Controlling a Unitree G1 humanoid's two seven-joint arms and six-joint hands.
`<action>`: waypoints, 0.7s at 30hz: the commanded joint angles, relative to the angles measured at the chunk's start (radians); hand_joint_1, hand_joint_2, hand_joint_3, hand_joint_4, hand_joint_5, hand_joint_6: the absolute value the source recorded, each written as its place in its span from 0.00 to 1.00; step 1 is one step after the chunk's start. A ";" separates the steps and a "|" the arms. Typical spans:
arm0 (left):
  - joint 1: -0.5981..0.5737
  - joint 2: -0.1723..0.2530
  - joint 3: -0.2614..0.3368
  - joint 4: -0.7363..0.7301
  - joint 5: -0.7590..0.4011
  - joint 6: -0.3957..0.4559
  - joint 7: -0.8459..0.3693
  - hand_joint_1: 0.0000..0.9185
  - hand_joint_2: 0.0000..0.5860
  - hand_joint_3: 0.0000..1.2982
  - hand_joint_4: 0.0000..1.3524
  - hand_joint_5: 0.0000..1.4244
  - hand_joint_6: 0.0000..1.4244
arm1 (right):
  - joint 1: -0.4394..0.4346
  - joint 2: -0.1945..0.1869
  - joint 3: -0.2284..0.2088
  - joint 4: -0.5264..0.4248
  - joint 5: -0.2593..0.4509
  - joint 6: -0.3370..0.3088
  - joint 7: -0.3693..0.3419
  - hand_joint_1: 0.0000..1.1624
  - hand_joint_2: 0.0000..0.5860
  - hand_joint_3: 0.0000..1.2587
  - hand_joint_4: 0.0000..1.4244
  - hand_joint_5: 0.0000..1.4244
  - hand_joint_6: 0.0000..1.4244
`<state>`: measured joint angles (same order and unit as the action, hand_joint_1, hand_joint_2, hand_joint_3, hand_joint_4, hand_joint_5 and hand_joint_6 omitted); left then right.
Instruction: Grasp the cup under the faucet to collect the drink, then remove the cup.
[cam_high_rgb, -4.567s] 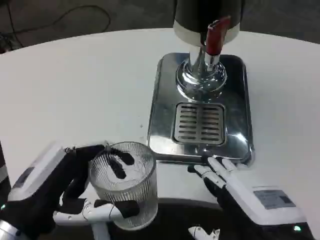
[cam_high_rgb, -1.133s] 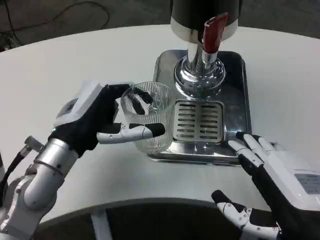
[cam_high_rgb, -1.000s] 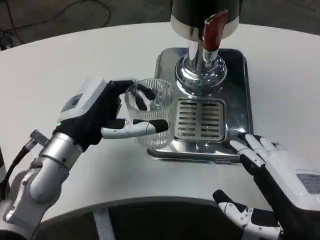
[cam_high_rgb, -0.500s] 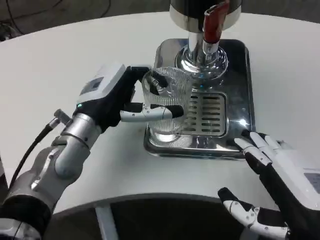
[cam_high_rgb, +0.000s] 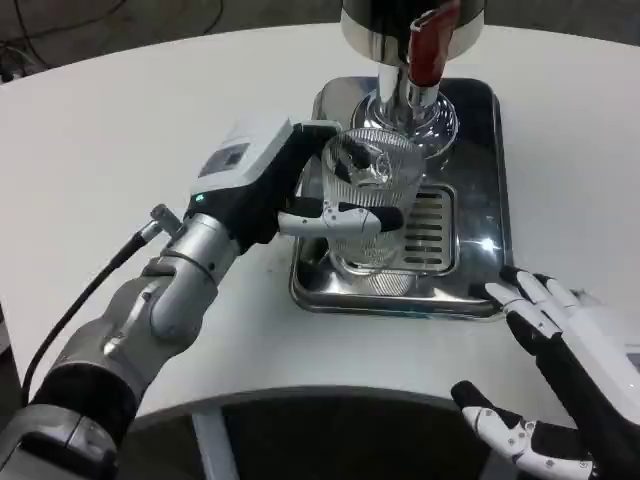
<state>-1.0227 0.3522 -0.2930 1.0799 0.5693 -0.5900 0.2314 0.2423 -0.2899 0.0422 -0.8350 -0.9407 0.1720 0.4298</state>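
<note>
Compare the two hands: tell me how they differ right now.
The left hand grips the ribbed glass cup over the metal drip tray; the right hand holds nothing. The left hand's fingers wrap the cup; the right hand's are spread. The left hand is up at the tray, the right near the table edge. Both have white backs.

I read it as a lab test bench — bare white table, loose cables on dark floor.

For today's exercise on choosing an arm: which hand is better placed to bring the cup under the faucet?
The left hand: it already holds the cup over the drip tray, just short of the faucet. The right hand hovers open near the table edge.
</note>
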 joint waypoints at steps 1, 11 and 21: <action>-0.028 -0.006 -0.031 0.024 0.033 0.015 0.042 0.60 0.47 0.78 0.85 0.98 1.00 | 0.020 -0.009 -0.012 -0.025 0.014 -0.018 0.004 0.34 0.68 0.09 0.00 0.00 0.00; -0.045 -0.011 -0.060 0.035 0.043 0.044 0.061 0.56 0.43 0.53 0.61 0.77 0.92 | 0.034 -0.020 -0.031 -0.033 0.038 -0.024 0.005 0.34 0.68 0.09 0.00 0.00 0.00; -0.052 -0.013 -0.062 0.030 0.030 0.055 0.017 0.38 0.33 0.24 0.33 0.50 0.72 | 0.043 -0.029 -0.037 -0.036 0.054 -0.028 0.001 0.34 0.68 0.09 0.00 0.00 0.00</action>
<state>-1.0679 0.3406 -0.3441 1.1101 0.5984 -0.5424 0.2704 0.2694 -0.3163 0.0094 -0.8577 -0.8955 0.1578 0.4298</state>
